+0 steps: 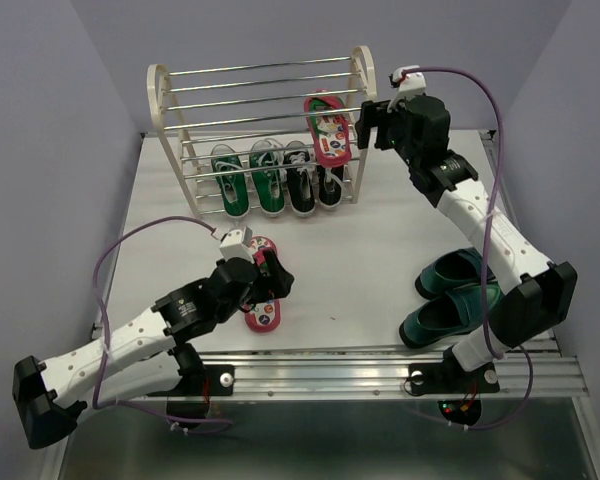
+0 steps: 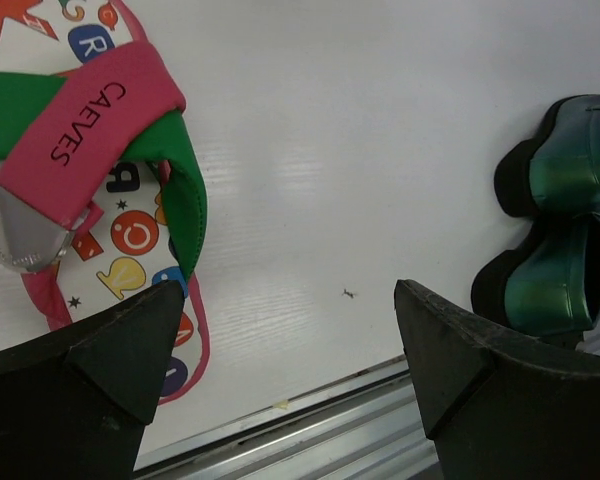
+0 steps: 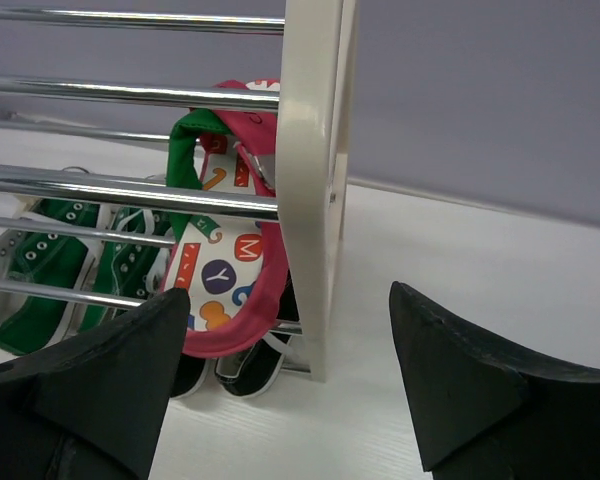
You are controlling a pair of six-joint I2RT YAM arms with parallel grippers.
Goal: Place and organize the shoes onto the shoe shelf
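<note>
My left claw (image 2: 290, 335), spread and empty; flip-flop (image 2: 130, 245) lies just beside it. I centre over the strap (image 2: 90, 130) before pinching.

Shelf (image 1: 260, 85) sits back centre on table (image 1: 380, 230). Low tier: left sneaker pair (image 1: 248, 182) and right sneaker pair (image 1: 313, 187), side by side. Upper flip-flop (image 1: 327, 130) on tier above, right end. Second flip-flop (image 1: 263, 315) front-left, beside my left gripper (image 1: 277, 278). Loafers (image 1: 455, 295) front-right.
</note>
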